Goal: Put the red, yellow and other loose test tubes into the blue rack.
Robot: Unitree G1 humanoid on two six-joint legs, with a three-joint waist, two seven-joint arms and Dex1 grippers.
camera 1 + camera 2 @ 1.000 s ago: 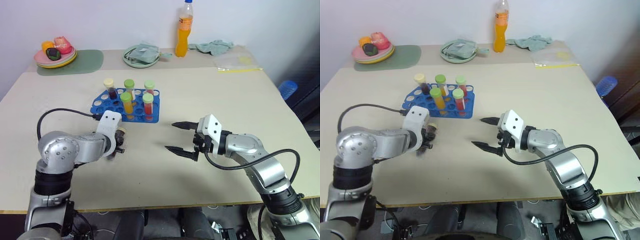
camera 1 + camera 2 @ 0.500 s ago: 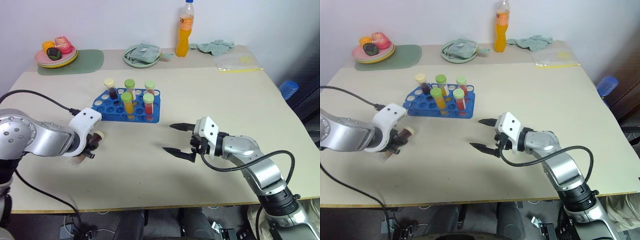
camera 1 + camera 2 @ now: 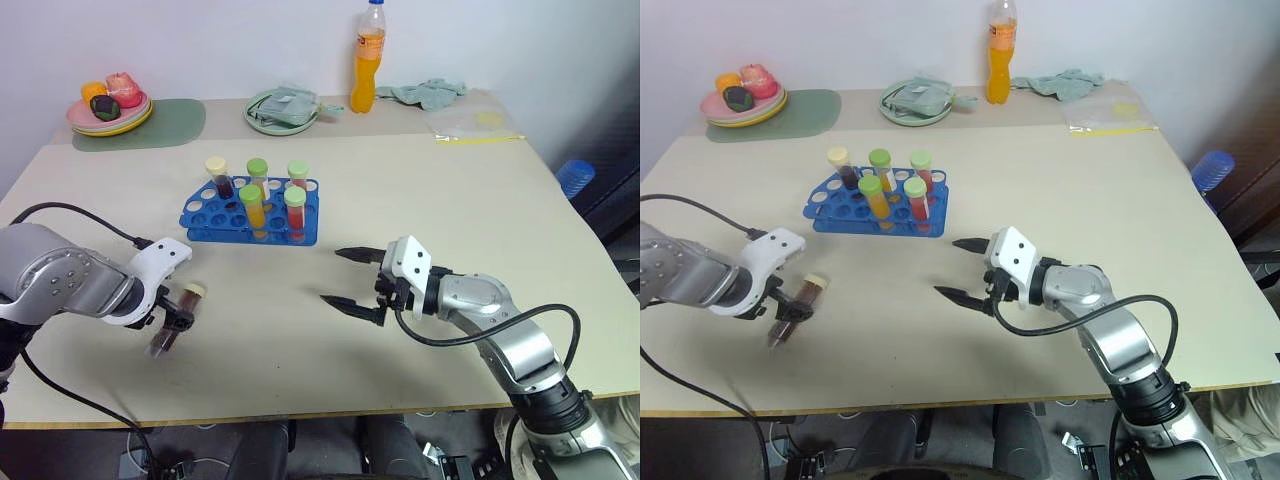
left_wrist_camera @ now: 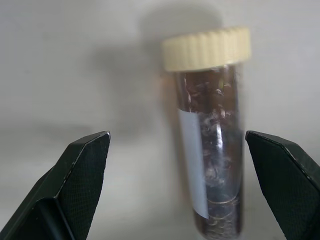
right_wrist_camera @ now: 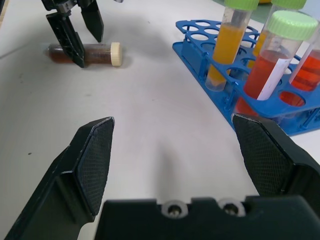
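A test tube [image 3: 189, 299] of dark brown liquid with a cream cap and white label lies flat on the table, left of and nearer than the blue rack [image 3: 215, 222]. My left gripper [image 3: 171, 323] points down over it, open, its fingers [image 5: 64, 35] straddling the tube [image 5: 92, 54] without gripping it. The rack holds several upright capped tubes: red [image 5: 267, 65], yellow-orange [image 5: 224, 52] and brown [image 3: 221, 180]. My right gripper [image 3: 332, 275] hovers open and empty to the right of the rack, pointing toward it.
Along the back of the table stand a tall orange drink bottle [image 3: 368, 60], a green plate [image 3: 262, 121] with a cloth on it, stacked plates [image 3: 110, 117] of toy food on a green mat [image 3: 170, 122], a crumpled cloth [image 3: 430, 93] and a plastic bag [image 3: 475, 125].
My left gripper carried the brown tube left and toward the near edge, then opened; the tube now lies on the table between its fingers. The right gripper stayed put.
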